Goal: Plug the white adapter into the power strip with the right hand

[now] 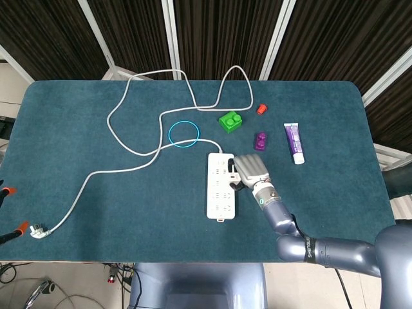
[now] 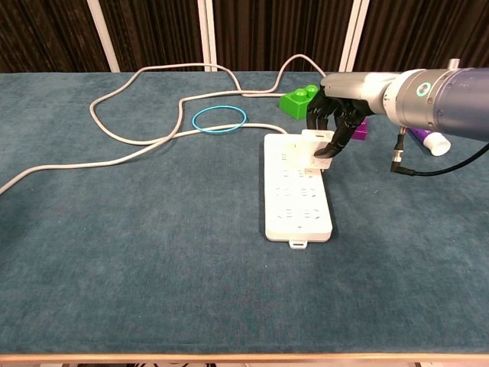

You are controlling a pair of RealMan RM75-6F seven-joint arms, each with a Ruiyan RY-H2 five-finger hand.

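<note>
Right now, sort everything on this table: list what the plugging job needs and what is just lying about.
Needed for the job:
- small white plastic adapter
- white rectangular power strip
- right robot hand, gripping the adapter over the strip

Lying about:
- green toy brick
- purple toy brick
- small red cap
- blue ring
- purple-and-white tube

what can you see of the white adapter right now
The small white plastic adapter, a boxy block, sits on the far right part of the white rectangular power strip, at one of its sockets. It looks roughly upright; its prongs are hidden, so whether it is fully seated cannot be told. The right hand grips it from above and the right side, dark fingers wrapped on its side. In the head view the hand covers only part of it.
</note>
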